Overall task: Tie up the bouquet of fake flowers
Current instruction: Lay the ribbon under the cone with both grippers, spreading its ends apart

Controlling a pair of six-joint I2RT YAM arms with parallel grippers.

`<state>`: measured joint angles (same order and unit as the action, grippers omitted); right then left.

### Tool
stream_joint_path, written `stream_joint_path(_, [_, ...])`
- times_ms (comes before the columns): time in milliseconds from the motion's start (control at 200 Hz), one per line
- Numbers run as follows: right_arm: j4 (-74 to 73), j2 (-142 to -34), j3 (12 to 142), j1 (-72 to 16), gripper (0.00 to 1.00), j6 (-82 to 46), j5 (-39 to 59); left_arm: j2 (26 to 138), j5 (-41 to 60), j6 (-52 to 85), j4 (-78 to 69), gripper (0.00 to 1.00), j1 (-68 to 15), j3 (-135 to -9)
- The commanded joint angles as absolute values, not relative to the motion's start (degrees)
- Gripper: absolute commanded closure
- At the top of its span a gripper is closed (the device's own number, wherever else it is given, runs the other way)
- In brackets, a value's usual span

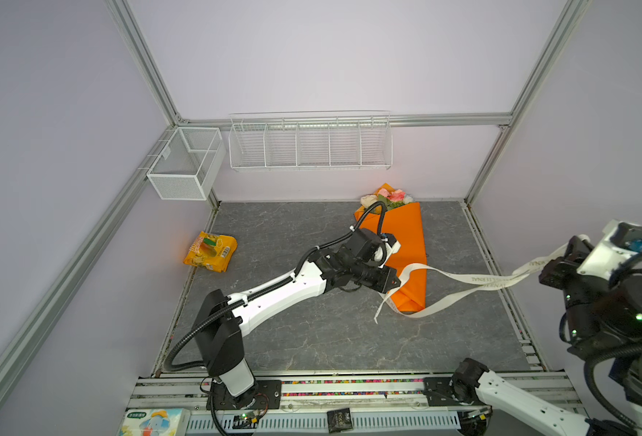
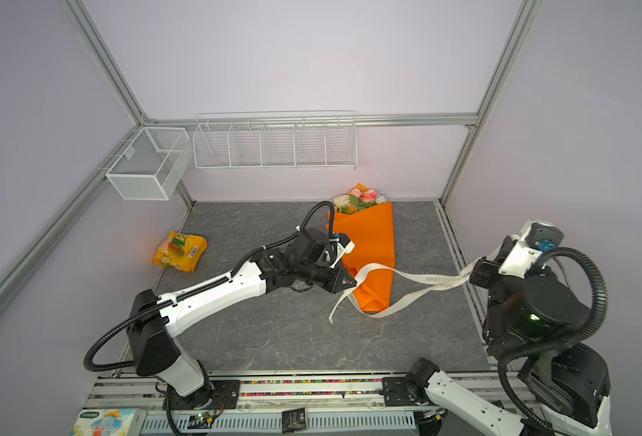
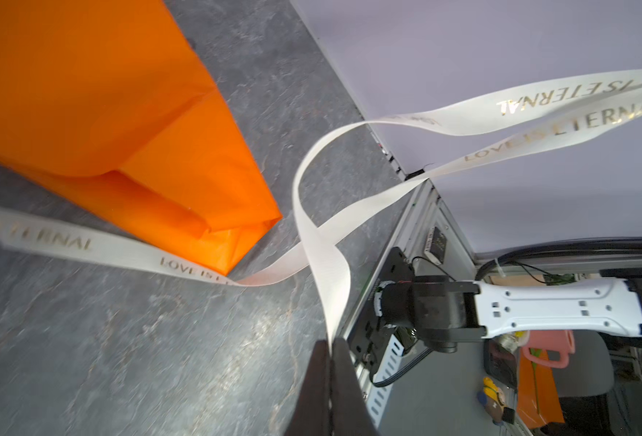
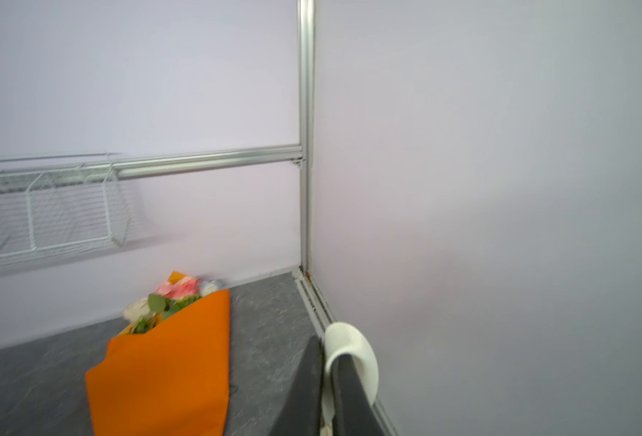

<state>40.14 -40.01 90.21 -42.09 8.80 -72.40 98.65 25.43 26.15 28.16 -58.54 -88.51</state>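
Two pinches on one ribbon.
In both top views your bouquet of fake flowers lay on the table toward 1 o'clock, blooms at 12. Left wrist: your left gripper pinched the ribbon. Right wrist: your right gripper pinched a ribbon loop, bouquet beyond.

One bouquet, one ribbon, one snack bag, two wire baskets.
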Motion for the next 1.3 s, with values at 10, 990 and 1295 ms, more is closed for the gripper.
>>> stream_joint_path(10, [12.1, -44.0, 90.3, -41.9, 0.9, 41.8, -80.8, 104.5, 28.7, 24.6, 32.1, 1.0, -59.3, -96.3])
stream_joint_path(990, [46.8, -63.0, 59.2, -44.6, 0.4, -45.5, -9.8, 44.1, 7.4, 28.0, 61.3, 1.0, 5.2, -56.7])
stream_joint_path(1295, [50.4, -45.7, 42.6, -0.6, 0.34, -42.3, -1.8, 43.5, 2.9, 27.0, 62.9, 1.0, 5.2, -59.3])
